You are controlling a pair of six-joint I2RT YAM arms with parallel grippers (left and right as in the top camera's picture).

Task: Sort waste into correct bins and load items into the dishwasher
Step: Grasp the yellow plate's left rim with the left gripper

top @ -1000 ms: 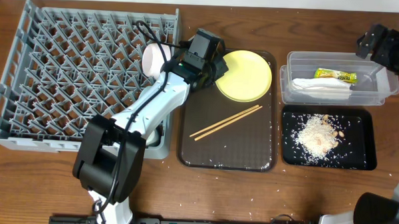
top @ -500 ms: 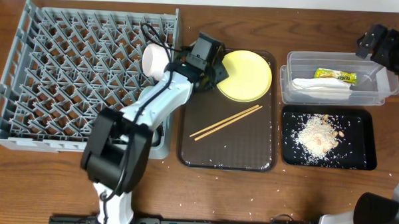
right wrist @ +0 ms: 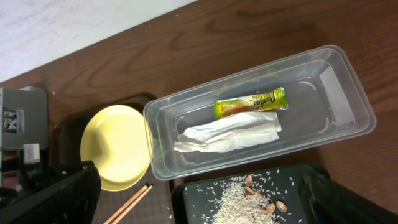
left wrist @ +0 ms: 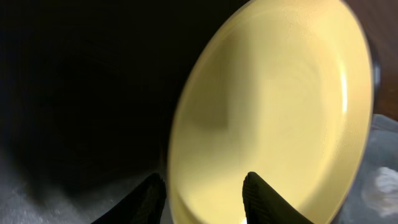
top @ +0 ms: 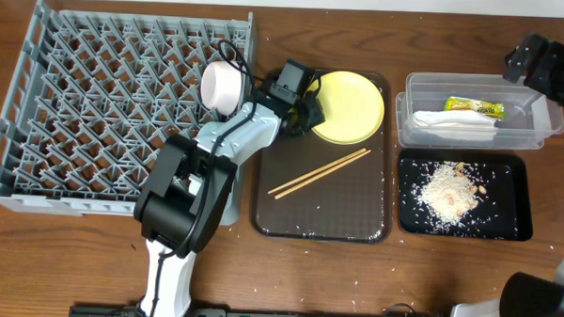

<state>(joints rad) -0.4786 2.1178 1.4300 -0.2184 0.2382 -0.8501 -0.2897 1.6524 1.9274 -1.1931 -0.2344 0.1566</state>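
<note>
The round yellow plate [top: 348,106] lies at the back of the dark-brown serving tray [top: 327,217], with the wooden chopsticks [top: 319,173] in front of it. My left gripper [top: 307,108] is at the plate's left edge. In the left wrist view this gripper [left wrist: 205,199] is open and straddles the rim of the plate [left wrist: 280,106], one finger outside and one over the plate. A small white cup [top: 221,84] sits at the right edge of the grey dish rack [top: 40,94]. My right gripper [right wrist: 205,199] hangs wide open and empty high above the bins.
The clear tub [top: 410,125] holds the yellow-green wrapper [top: 474,107] and the white napkin [top: 452,124]. In front of it the black tray [top: 517,167] carries rice crumbs [top: 447,191] and a few nut shells. Stray crumbs dot the serving tray and table.
My left gripper has opened and come down at the plate's rim. The cup stays in the rack. The right arm has not moved.
</note>
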